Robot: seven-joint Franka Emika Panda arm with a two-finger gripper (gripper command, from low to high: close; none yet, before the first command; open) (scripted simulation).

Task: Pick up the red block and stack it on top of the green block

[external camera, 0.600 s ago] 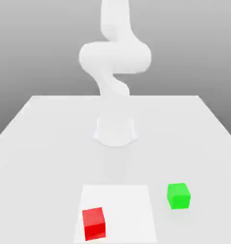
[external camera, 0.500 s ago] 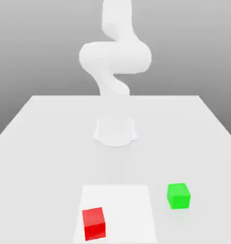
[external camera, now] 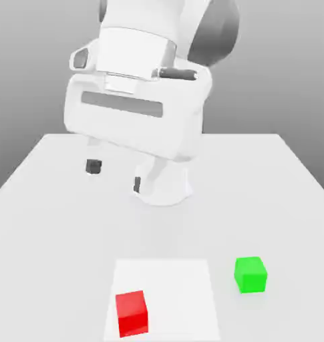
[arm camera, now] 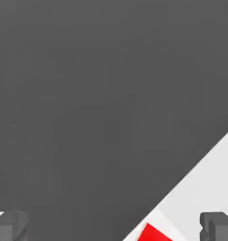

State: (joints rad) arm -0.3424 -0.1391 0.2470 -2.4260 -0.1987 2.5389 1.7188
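I can read no writing, brand or label on anything here; the blocks, the arm and the table are all plain.

The table (external camera: 271, 194) is a smooth pale grey-white slab with a brighter white square patch (external camera: 171, 280) at its near edge. Behind it I see only a flat grey backdrop that shades lighter toward the top. In the hand view, dark grey takes up most of what I see, with a wedge of the pale table (arm camera: 214, 179) in one corner.

The red block (external camera: 131, 312) sits flat on the white patch, at the corner toward the exterior view's left and nearest the camera. It is a cube, so it has no long axis; its faces are turned slightly off square to the patch's edges. In the hand view I catch one red corner (arm camera: 155, 234) at the frame's edge.

The green block (external camera: 250, 274) rests on the bare table just off the patch, toward the exterior view's right, well apart from the red one and also turned slightly.

The gripper (external camera: 115, 176) hangs in the air above the far half of the table, well clear of both blocks. Its two dark fingertips (external camera: 93, 166) stand wide apart, with nothing between them.
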